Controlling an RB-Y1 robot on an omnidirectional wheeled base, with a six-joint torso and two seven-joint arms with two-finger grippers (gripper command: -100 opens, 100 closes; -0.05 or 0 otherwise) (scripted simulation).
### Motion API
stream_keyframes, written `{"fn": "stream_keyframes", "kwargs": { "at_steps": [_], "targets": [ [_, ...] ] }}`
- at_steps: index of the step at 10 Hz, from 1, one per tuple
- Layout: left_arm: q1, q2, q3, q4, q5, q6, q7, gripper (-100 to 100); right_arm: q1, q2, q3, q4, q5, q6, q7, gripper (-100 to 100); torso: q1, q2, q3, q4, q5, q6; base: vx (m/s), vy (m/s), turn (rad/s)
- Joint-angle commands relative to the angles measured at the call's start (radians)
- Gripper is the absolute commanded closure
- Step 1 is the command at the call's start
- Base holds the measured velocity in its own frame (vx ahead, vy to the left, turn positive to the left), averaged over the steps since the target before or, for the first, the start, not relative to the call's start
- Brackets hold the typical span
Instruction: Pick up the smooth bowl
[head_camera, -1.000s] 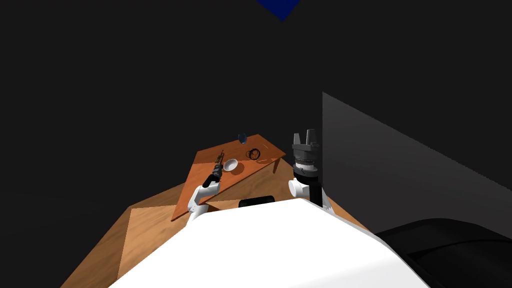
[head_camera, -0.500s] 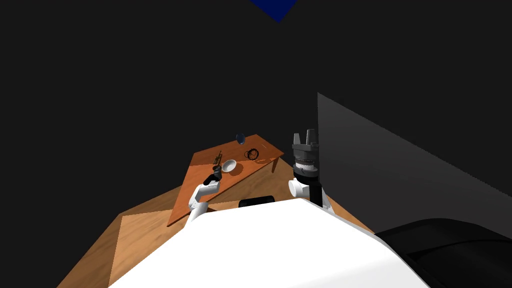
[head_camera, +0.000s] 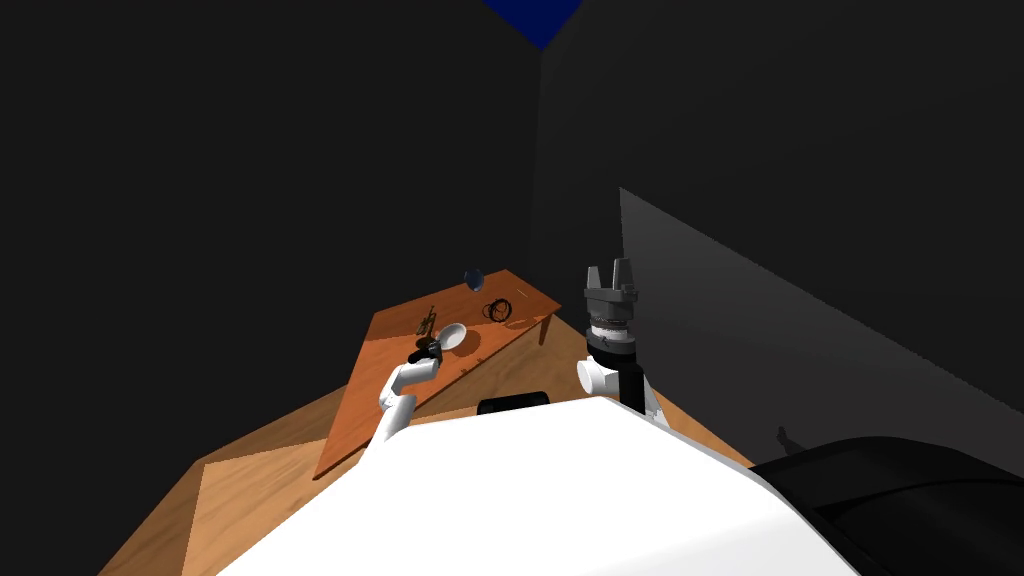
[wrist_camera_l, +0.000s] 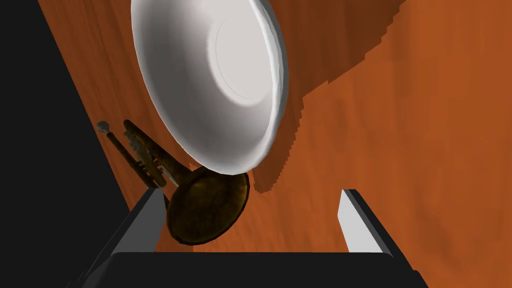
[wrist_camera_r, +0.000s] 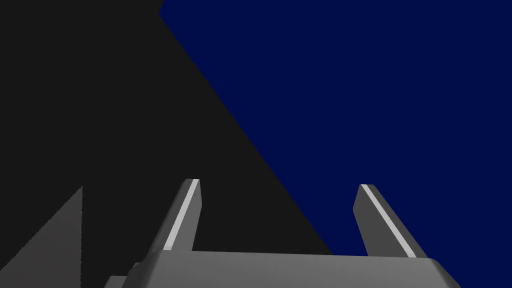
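Hovering over the wooden table (head_camera: 360, 410), the left gripper (wrist_camera_l: 252, 220) holds its fingers spread apart with nothing between them, and the white bowl (wrist_camera_l: 210, 85) sits on the tabletop just ahead of the tips. A small brass trumpet (wrist_camera_l: 150, 160) lies just beside the bowl, its bell near one finger. The right gripper (head_camera: 610, 275) is raised beside the table, fingers apart and empty.

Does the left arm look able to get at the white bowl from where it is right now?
Probably yes: the left gripper is open with the bowl just ahead, though the trumpet lies close, its bell in the gripper's path.
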Motion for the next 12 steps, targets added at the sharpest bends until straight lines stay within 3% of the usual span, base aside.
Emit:
{"fn": "stream_keyframes", "kwargs": {
  "at_steps": [1, 7, 9, 10, 11, 12],
  "targets": [
    [-0.02, 0.01, 0.011, 0.039, 0.016, 0.039, 0.0, -100, 0.0, 0.0, 0.0, 0.0, 0.0, 0.0, 0.0, 0, 0.0, 0.0, 0.0, 0.0, 0.0, 0.0, 0.031, -0.026, -0.093],
    [-0.084, 0.039, 0.047, 0.162, 0.066, 0.126, -0.003, -100, 0.0, 0.0, 0.0, 0.0, 0.0, 0.0, 0.0, 0, 0.0, 0.0, 0.0, 0.0, 0.0, 0.0, 0.039, -0.026, -0.086],
    [-0.086, 0.04, 0.048, 0.165, 0.068, 0.127, -0.004, -100, 0.0, 0.0, 0.0, 0.0, 0.0, 0.0, 0.0, 0, -0.001, -0.001, 0.0, 0.0, 0.0, 0.0, 0.031, -0.021, -0.058],
    [-0.087, 0.041, 0.049, 0.167, 0.069, 0.13, -0.004, 0, 0.0, 0.0, 0.0, 0.0, 0.0, 0.0, 0.0, 0, 0.0, 0.001, 0.0, 0.0, 0.0, -0.001, 0.0, 0.0, 0.0],
    [-0.089, 0.037, 0.049, 0.201, 0.065, 0.096, -0.002, -100, 0.0, 0.0, 0.0, 0.0, 0.0, 0.0, 0.0, 0, 0.001, 0.002, 0.001, 0.0, 0.0, -0.001, 0.026, 0.009, -0.022],
    [-0.09, 0.035, 0.05, 0.218, 0.063, 0.079, -0.002, -100, 0.0, 0.0, 0.0, 0.0, 0.0, 0.0, 0.0, 0, 0.002, 0.001, 0.001, 0.0, 0.0, -0.001, 0.043, 0.023, -0.02]
  ]
}}
